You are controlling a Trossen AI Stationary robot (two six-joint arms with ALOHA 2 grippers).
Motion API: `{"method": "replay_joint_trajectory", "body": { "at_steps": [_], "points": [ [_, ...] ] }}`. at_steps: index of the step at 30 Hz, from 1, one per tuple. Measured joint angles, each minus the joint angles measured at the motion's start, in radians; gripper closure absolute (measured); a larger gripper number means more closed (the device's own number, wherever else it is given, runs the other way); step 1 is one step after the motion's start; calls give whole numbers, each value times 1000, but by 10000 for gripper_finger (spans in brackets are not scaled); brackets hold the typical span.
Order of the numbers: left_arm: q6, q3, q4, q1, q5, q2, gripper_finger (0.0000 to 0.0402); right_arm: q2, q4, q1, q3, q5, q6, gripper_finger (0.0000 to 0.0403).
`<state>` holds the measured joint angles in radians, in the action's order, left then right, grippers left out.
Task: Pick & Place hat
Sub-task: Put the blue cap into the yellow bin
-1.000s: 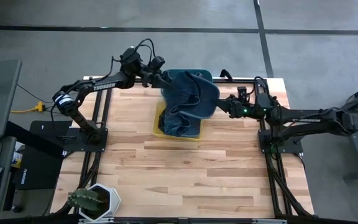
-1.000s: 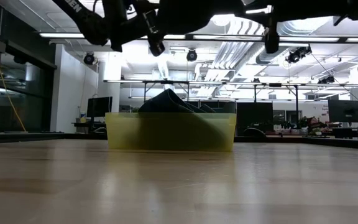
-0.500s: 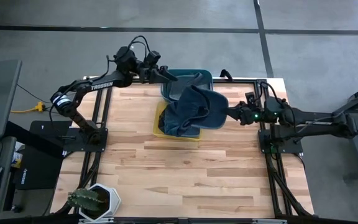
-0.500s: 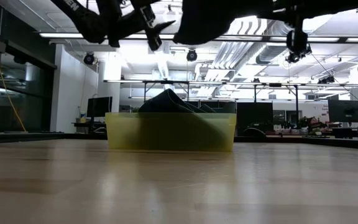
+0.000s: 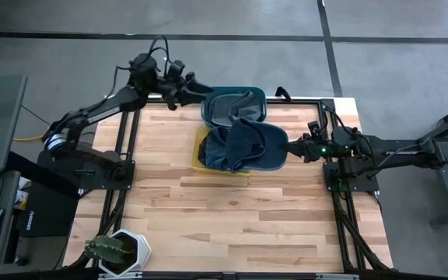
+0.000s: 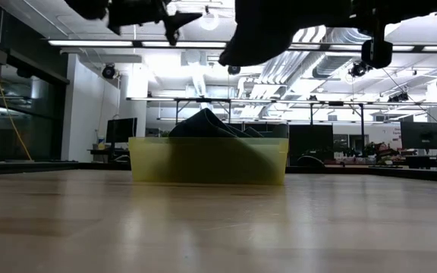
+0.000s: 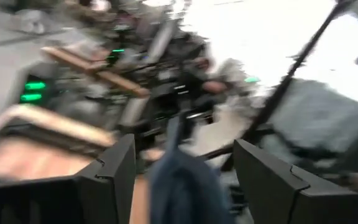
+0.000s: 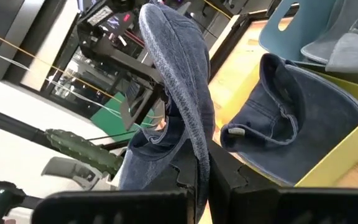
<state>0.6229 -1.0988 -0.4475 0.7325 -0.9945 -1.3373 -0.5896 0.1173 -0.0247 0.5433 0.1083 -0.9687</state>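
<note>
A blue denim hat (image 5: pixel 251 144) hangs in the air over the yellow bin (image 5: pixel 201 163) with my right gripper (image 5: pixel 288 148) shut on it. In the low view it is a dark shape (image 6: pixel 268 30) high above the bin (image 6: pixel 207 161). Another blue hat (image 8: pixel 291 118) lies inside the yellow bin. Behind it stands a teal bin (image 5: pixel 236 97) with a greyish hat in it. My left gripper (image 5: pixel 195 83) is open beside the teal bin's far left corner, apart from the hats. My right gripper pinches the hat's stitched rim (image 8: pixel 199 152) between its two fingers. The fingers lie about level and come from the table's right side. The hat stands out from them toward the table's left and is lifted clear of the yellow bin.
A potted cactus (image 5: pixel 109 250) stands at the table's near left corner. The two bins sit one behind the other at the middle of the far half. Bare wood (image 5: pixel 232 218) fills the near half of the table.
My left gripper has drawn away from the hat, up and toward the table's far left corner. My right gripper has pulled back toward the right edge with the hat. The hat, which lay over the teal bin, now hangs over the yellow bin from the right gripper alone.
</note>
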Motion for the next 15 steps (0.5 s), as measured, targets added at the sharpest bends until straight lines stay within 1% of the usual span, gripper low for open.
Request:
{"method": "replay_joint_trajectory", "body": {
  "at_steps": [3,4,6,10,15],
  "points": [
    [-197,0,271,-31,149,68,202,-2,-1,9,0,18,-3,398],
    [-249,0,349,-47,204,86,206,-5,-1,10,0,22,-3,398],
    [-322,3,478,-80,281,127,214,-13,-2,10,0,24,-4,398],
    [-392,1,600,-154,358,197,223,-63,-1,10,-1,24,-15,398],
    [-411,2,713,-235,461,229,224,-160,-48,10,-2,24,-11,398]
  ]
}}
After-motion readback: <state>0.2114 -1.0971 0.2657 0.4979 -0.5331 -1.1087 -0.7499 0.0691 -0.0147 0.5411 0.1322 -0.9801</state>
